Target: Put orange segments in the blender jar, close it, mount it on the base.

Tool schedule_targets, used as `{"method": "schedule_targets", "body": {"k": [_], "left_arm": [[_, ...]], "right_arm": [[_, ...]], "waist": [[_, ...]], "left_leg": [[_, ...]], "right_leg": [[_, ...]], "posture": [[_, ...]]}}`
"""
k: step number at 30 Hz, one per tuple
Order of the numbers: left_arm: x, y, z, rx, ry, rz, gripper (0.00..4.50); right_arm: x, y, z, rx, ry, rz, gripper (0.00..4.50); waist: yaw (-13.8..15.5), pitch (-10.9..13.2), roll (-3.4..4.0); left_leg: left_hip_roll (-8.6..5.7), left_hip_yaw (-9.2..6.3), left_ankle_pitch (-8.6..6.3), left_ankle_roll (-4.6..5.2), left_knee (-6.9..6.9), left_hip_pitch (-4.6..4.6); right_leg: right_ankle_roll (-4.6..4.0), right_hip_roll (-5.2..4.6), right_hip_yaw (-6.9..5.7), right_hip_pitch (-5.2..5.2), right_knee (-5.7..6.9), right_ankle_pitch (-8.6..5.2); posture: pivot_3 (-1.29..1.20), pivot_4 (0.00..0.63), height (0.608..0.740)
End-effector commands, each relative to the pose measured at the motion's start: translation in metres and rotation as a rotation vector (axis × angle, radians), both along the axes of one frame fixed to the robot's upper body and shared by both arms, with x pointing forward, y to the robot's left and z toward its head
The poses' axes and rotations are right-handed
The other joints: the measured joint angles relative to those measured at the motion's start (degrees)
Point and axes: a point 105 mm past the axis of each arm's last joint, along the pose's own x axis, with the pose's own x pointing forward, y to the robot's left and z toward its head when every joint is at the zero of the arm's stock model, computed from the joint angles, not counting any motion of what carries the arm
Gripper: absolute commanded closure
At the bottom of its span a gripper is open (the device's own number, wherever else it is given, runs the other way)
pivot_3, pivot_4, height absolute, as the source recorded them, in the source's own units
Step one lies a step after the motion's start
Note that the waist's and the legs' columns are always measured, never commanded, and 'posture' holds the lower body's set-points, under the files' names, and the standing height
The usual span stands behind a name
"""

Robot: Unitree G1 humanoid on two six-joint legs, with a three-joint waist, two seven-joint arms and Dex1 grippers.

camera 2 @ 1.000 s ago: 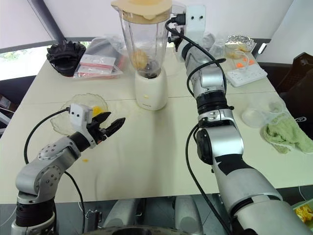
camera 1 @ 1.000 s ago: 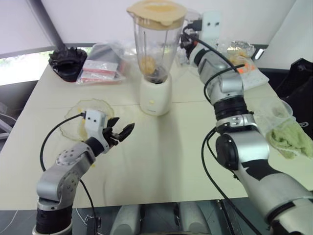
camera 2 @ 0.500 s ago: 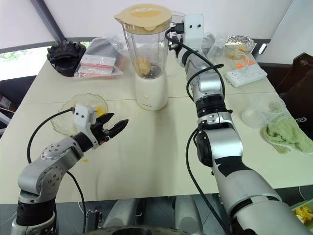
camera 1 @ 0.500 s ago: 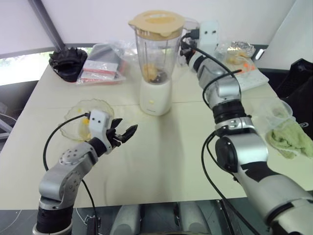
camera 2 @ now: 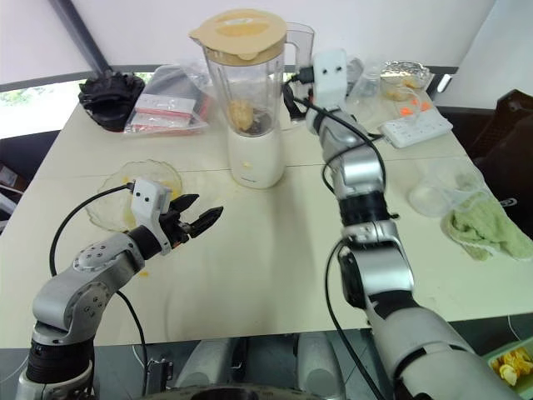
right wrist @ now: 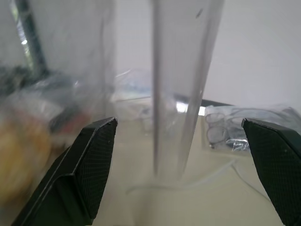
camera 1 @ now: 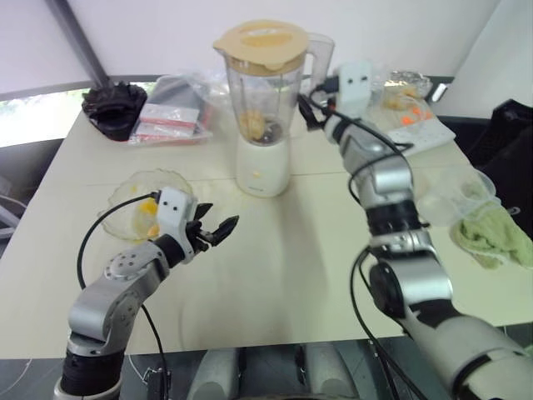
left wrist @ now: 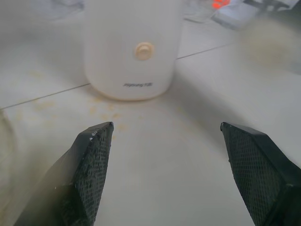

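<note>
The blender jar [camera 2: 247,79], lidded and holding orange segments [camera 2: 241,112], sits mounted on the base [camera 2: 256,160]. The right gripper [right wrist: 181,155] has just released the jar handle [right wrist: 183,84]; its jaws stand apart, straddling it. The left gripper [left wrist: 167,155] hovers open before the base. The task appears complete.

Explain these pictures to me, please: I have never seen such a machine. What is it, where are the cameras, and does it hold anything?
It is a humanoid robot with two arms, each ending in a two-fingered gripper. Two pictures come from cameras on its head, looking down over a table. The other two come from cameras on its wrists, looking along the fingers. On the table the blender jar, with its lid on and orange segments inside, sits on the base. A glass dish lies nearby. The left gripper is open above the table and holds nothing. The right gripper is open beside the jar's handle, holding nothing.
</note>
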Motion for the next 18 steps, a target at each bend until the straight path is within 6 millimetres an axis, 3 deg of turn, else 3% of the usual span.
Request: {"method": "schedule_targets", "body": {"k": [1,5,12,18], "left_arm": [[-0.003,-0.001,0.017,-0.016,-0.077,-0.016,0.71],[-0.005,0.008,0.024,-0.014,-0.121,0.003,0.71],[-0.011,0.028,0.041,0.037,-0.167,0.014,0.71],[-0.031,0.032,0.056,0.045,-0.171,-0.065,0.71]], "right_arm": [[-0.032,-0.003,0.004,-0.066,-0.042,0.134,0.13],[-0.068,-0.022,-0.009,-0.141,0.002,0.294,0.13],[-0.135,-0.051,-0.004,-0.123,0.176,0.593,0.13],[-0.153,-0.078,0.004,-0.111,0.264,0.604,0.13]], "waist": [[-0.1,0.0,0.0],[-0.2,0.0,0.01],[-0.1,0.0,-0.03],[0.0,0.0,-0.06]], "left_leg": [[-0.01,0.05,0.0,0.0,0.02,-0.01],[0.01,0.08,0.0,0.0,0.09,0.02],[0.13,0.07,0.0,0.01,0.11,0.11],[0.17,0.11,0.0,0.01,0.21,0.1]], "right_leg": [[0.0,-0.03,0.02,0.0,-0.04,0.0],[-0.01,0.01,0.04,0.04,-0.07,0.0],[-0.19,0.16,0.01,0.16,-0.08,-0.11],[-0.24,0.05,0.05,0.22,-0.17,-0.14]], "posture": [[0.0,0.15,0.74],[0.0,0.15,0.74],[0.0,0.15,0.74],[0.0,0.15,0.74]]}}
